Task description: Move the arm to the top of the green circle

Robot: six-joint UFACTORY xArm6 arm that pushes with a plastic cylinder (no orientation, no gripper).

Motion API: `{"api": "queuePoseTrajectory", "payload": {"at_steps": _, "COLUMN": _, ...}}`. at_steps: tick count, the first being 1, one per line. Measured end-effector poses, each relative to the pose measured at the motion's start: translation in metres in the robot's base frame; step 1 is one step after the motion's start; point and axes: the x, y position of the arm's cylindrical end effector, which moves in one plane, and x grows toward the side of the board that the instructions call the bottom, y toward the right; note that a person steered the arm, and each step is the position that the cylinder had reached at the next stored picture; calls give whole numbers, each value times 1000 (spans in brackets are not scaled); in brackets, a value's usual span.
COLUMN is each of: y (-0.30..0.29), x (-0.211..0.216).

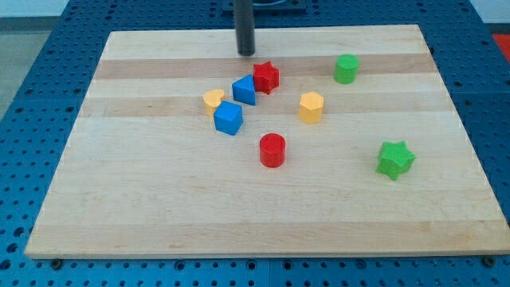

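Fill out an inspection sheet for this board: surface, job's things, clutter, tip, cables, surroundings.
Surface: pale wooden board, flat, with nothing but blocks on it.
Job's things: green circle, upright near the view's top right, standing apart from every other block.
Clutter: red star touching a blue block; yellow heart beside a blue cube; yellow hexagon; red cylinder; green star at the view's right.
Tip: my tip is near the view's top edge, just above the red star, well to the view's left of the green circle.
Cables: nothing seen.
Surroundings: blue perforated table around the board.
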Motion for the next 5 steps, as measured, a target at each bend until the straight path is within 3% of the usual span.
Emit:
{"api": "queuePoseTrajectory", "payload": {"at_steps": 1, "y": 72, "x": 5}}
{"api": "queuePoseTrajectory", "payload": {"at_steps": 2, "y": 93, "x": 30}}
{"api": "queuePoseTrajectory", "payload": {"at_steps": 4, "y": 31, "x": 47}}
{"api": "queuePoseTrajectory", "payload": {"at_steps": 5, "y": 14, "x": 76}}
